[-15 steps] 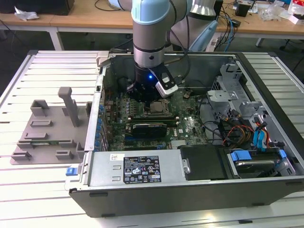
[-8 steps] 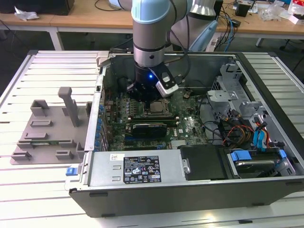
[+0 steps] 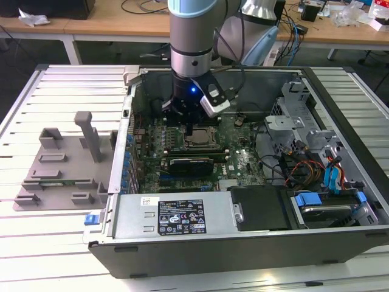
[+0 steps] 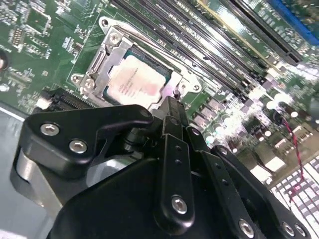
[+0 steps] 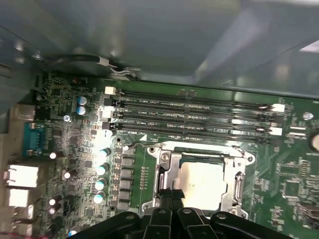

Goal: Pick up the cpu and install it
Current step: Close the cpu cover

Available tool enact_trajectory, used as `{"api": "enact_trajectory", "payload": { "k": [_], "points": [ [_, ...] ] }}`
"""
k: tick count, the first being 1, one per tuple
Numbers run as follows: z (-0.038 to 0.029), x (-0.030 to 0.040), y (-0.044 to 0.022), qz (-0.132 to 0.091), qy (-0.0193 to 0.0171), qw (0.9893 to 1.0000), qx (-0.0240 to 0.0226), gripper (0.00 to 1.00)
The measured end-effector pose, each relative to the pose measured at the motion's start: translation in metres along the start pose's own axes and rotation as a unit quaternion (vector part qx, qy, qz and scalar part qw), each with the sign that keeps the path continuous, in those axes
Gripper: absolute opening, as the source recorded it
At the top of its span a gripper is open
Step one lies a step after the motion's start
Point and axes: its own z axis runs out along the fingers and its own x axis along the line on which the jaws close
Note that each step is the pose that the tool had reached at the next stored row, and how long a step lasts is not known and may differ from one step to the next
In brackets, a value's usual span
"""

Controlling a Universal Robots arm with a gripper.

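Silver cpu (image 4: 134, 79) sits in the socket frame (image 4: 112, 42), with the closed, empty pincer (image 4: 170, 103) at its edge. The exterior view adds a grey tray (image 3: 58, 165).

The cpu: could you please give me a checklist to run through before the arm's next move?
1. The cpu lies inside the socket frame: ok.
2. The cpu sits flat and fully seated: cannot tell.
3. The hand is shut and holds nothing: ok.
4. The hand's tips are off the cpu's edge, not touching it: cannot tell.
5. The hand is clear of the memory slots beside the socket frame: ok.
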Motion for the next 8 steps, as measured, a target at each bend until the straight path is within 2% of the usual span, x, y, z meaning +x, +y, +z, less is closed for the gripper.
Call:
{"api": "enact_trajectory", "payload": {
  "k": [2, 4, 7, 8],
  "points": [
    [-0.0044, -0.0008, -0.0001, 0.000, -0.0001, 1.0000, 0.0000, 0.11],
    [-0.0045, -0.0041, -0.0004, 0.000, 0.0000, 1.0000, 0.0000, 0.11],
    [-0.0042, -0.0166, -0.0016, 0.000, 0.0005, 1.0000, 0.0000, 0.11],
    [-0.0041, -0.0227, -0.0023, 0.000, 0.0008, 1.0000, -0.0001, 0.11]
  ]
}}
